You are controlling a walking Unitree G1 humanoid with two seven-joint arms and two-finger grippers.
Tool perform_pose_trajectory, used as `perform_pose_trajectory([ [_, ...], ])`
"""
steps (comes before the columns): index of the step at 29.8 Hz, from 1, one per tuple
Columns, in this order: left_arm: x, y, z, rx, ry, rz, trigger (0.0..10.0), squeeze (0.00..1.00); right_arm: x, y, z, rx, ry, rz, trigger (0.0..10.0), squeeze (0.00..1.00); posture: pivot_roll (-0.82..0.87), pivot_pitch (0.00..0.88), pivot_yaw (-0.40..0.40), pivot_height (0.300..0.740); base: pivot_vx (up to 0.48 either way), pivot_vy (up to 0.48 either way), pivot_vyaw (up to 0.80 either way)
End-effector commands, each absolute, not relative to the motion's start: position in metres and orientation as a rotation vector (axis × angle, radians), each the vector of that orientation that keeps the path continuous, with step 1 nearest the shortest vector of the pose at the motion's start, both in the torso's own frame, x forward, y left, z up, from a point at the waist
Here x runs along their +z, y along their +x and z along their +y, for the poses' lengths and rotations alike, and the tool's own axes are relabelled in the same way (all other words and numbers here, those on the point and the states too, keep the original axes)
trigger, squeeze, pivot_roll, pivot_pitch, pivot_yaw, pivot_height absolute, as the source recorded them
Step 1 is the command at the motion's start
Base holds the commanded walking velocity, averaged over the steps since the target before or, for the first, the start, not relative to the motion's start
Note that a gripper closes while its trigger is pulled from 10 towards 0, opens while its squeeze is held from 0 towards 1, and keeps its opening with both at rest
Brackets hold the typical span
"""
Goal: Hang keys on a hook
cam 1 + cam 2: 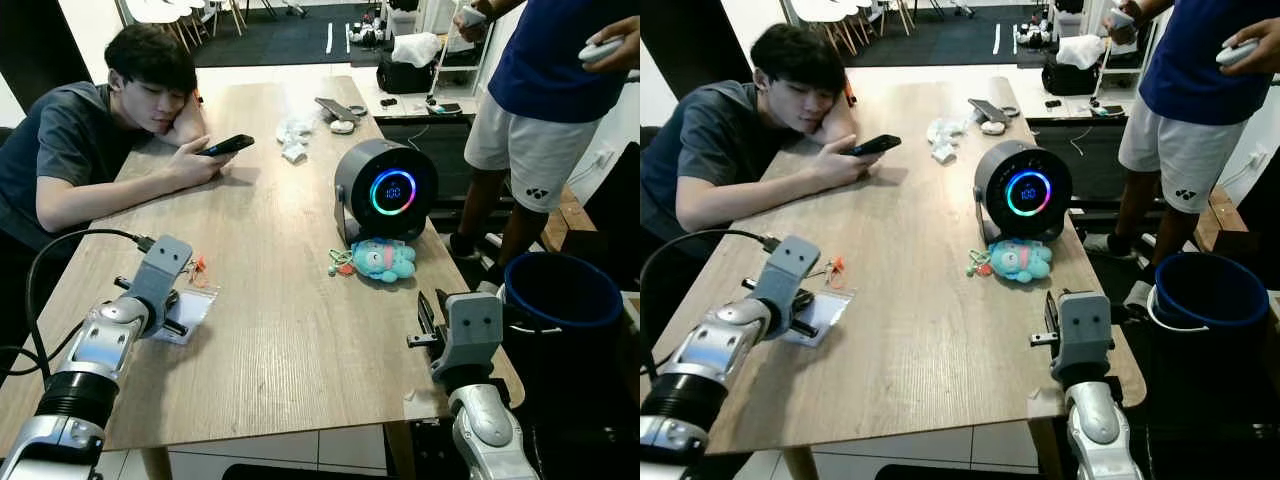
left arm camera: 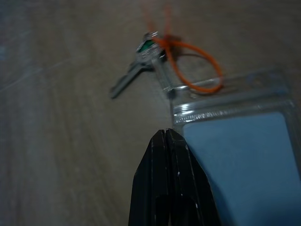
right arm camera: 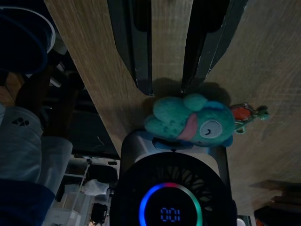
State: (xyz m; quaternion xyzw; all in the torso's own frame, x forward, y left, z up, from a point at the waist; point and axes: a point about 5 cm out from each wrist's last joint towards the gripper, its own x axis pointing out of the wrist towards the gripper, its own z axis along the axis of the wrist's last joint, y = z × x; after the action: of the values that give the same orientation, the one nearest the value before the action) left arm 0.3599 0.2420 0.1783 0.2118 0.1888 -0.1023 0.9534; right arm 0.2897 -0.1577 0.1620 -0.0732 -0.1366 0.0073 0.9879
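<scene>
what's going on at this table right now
The robot's left gripper, fingers shut, rests at the edge of a clear card pouch on the wooden table. A key on an orange loop lies just beyond it, not yet picked up. The right gripper hangs open, pointed at a teal plush toy that lies against a round black fan. One person leans on the table with a phone; another stands by.
</scene>
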Motion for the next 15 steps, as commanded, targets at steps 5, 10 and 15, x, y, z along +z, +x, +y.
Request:
perform_pose_trajectory([
  [5,0.148,0.342,0.254,-0.257,0.47,0.542,10.0,0.0,0.16,0.29,-0.158,0.015,-0.14,-0.264,10.0,0.0,-0.01,0.23,0.08,0.74,0.0,0.0,0.0],
  [10,0.147,0.332,0.259,-0.271,0.468,0.564,10.0,0.0,0.159,0.289,-0.159,0.012,-0.142,-0.263,10.0,0.0,-0.01,0.23,0.081,0.74,0.0,0.0,0.0],
  [15,0.142,0.317,0.265,-0.346,0.493,0.599,10.0,0.0,0.159,0.29,-0.158,0.013,-0.14,-0.264,10.0,0.0,0.0,0.229,0.08,0.74,0.0,0.0,0.0],
])
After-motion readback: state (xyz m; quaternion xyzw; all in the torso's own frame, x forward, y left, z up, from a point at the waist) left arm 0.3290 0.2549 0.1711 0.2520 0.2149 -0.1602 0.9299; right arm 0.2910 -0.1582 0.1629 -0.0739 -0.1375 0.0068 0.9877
